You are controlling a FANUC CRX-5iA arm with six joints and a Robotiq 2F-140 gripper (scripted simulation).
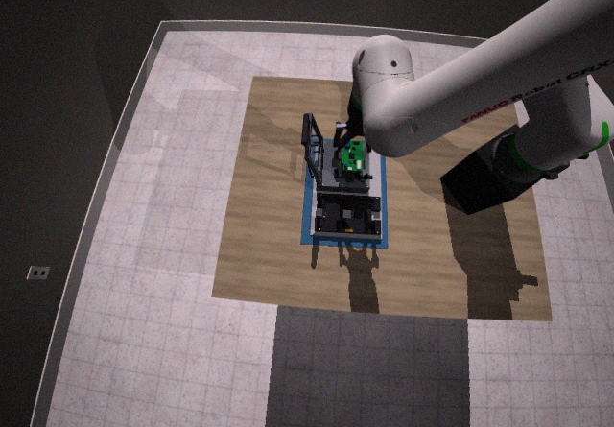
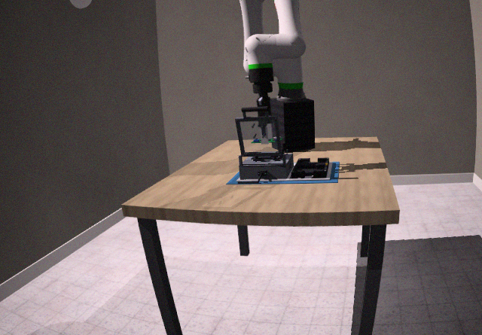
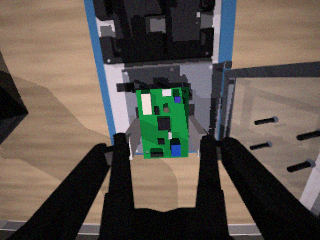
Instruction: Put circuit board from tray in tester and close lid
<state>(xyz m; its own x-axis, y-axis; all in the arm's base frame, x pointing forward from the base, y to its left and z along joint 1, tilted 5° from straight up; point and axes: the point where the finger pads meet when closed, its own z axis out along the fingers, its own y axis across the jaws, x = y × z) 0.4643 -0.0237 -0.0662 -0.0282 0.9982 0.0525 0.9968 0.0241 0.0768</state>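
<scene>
Gripping the circuit board [image 3: 163,122] by its two long edges, the pincer [image 3: 165,145] stands about half open, one finger [image 3: 121,165] on each side of the green card. The board hangs level between the fingertips, face up, with its white connector [image 3: 146,103] at the end farthest from the wrist and a blue part at the near end. Directly beneath the pincer lies the grey tester [image 3: 165,82], and the board is held in the air above its plate, not yet down on it. To the right of the pincer, as the wrist camera sees it, the tester's clear lid [image 3: 272,125] stands raised on its hinge, dark pegs showing on its inner face. Beyond the tester, farther from the pincer, sits the black tray [image 3: 157,27], both on a blue mat [image 3: 96,60] on the wooden table [image 3: 45,65]. In the exterior view the lid [image 2: 257,135] stands upright, with the pincer [image 2: 263,129] behind it.
</scene>
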